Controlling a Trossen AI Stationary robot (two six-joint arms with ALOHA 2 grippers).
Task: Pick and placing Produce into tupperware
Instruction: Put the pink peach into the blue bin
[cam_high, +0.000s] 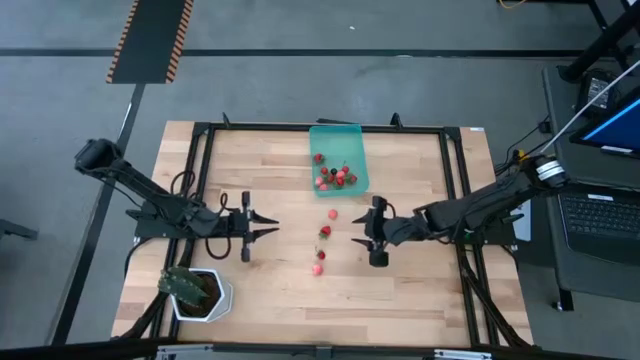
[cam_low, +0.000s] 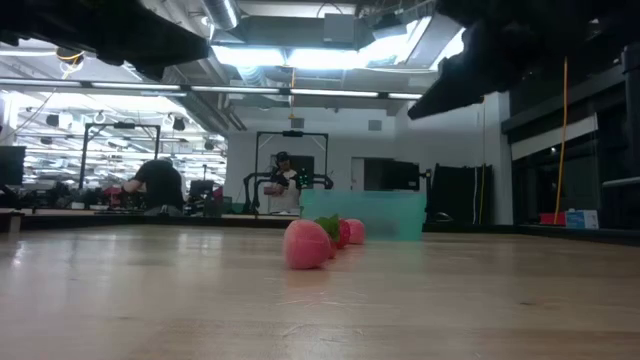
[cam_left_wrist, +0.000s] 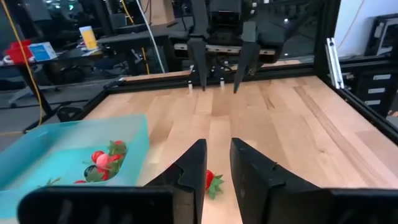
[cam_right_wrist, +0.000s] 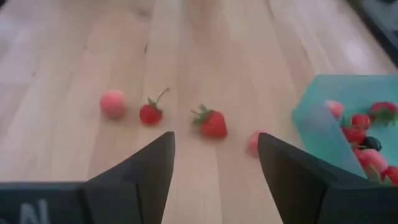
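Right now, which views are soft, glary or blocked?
Low view: ceiling lights blow out; nearest pink fruit is sharp enough, tupperware behind it hazy. Right wrist view: soft all over, fruits smeared, gripper fingers fill the bottom. Left wrist view: fairly sharp, its own fingers partly hide a strawberry. High view: even light, fruits tiny.

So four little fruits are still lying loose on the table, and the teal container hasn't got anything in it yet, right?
Not quite. Four fruits do lie loose on the wood, but the teal container is not empty: the high view shows a cluster of red fruits at its near end, and the right wrist view shows several red ones plus a dark berry inside.
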